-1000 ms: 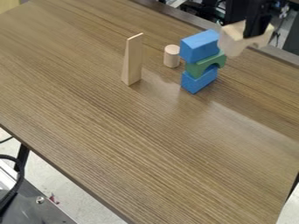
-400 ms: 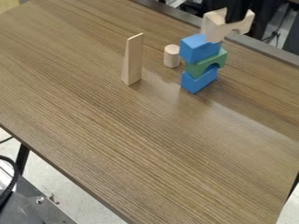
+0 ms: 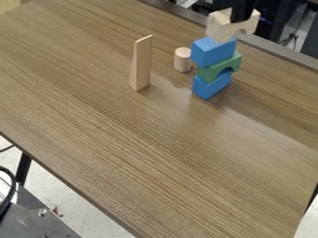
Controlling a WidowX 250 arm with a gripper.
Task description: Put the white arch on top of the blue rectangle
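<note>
At the top right of the camera view, the black gripper is shut on the white arch, a pale wooden block with its curved cut-out facing down. The arch is at the upper rear of the blue rectangle and overlaps its back edge in the view; whether they touch I cannot tell. That rectangle tops a stack, lying on a green arch, which rests on another blue block.
Left of the stack, a small wooden cylinder stands upright. Further left is a tall wooden wedge, also upright. The wooden table has its far edge just behind the stack.
The gripper and the white arch have moved left, from beyond the stack's right side to above its top. The arch stayed at about the same height as it shifted left. The stack has kept its place.
</note>
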